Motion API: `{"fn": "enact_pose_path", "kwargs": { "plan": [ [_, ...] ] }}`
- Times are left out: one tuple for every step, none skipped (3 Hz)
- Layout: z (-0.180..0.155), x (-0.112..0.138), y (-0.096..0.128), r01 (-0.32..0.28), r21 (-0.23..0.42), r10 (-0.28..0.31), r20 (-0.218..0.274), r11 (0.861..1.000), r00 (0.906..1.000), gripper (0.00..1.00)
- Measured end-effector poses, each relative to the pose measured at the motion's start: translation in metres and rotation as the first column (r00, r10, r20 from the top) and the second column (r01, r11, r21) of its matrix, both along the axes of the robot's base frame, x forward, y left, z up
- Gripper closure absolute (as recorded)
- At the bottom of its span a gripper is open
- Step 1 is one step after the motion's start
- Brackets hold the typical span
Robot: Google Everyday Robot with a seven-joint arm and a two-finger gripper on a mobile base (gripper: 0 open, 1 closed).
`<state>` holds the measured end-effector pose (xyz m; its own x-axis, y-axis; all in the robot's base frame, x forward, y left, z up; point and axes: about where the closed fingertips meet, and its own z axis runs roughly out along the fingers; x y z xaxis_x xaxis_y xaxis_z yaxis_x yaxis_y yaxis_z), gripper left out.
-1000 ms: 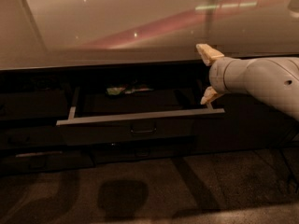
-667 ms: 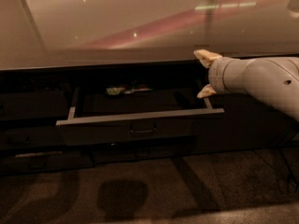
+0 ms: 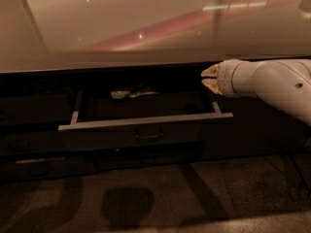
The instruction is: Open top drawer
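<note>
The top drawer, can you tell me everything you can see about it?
The top drawer is pulled out from under the pale countertop. Its flat front looks dark grey, with a small black loop handle in the middle and a pale rim along the top. Inside it is dark, with some small colourful things lying at the back. The tool hangs just above its right back corner; whether it touches is unclear.

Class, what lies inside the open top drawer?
In the top drawer, a small greenish packet lies at the back; anything under it is covered. The gripper hovers by the right rear corner.
</note>
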<state>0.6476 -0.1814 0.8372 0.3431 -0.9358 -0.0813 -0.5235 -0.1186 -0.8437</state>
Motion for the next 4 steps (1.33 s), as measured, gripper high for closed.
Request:
{"fn": "enact_pose_path", "kwargs": {
  "plan": [
    [-0.002, 0.000, 0.001, -0.008, 0.017, 0.008, -0.009, 1.000, 0.9999, 0.89],
    [-0.006, 0.002, 0.001, -0.046, 0.119, 0.051, -0.040, 0.992, 0.9979, 1.00],
    [-0.013, 0.003, 0.000, -0.105, 0.286, 0.134, -0.086, 0.953, 0.9872, 1.00],
    [-0.015, 0.003, 0.002, -0.110, 0.303, 0.145, -0.097, 0.947, 0.9847, 1.00]
  ]
}}
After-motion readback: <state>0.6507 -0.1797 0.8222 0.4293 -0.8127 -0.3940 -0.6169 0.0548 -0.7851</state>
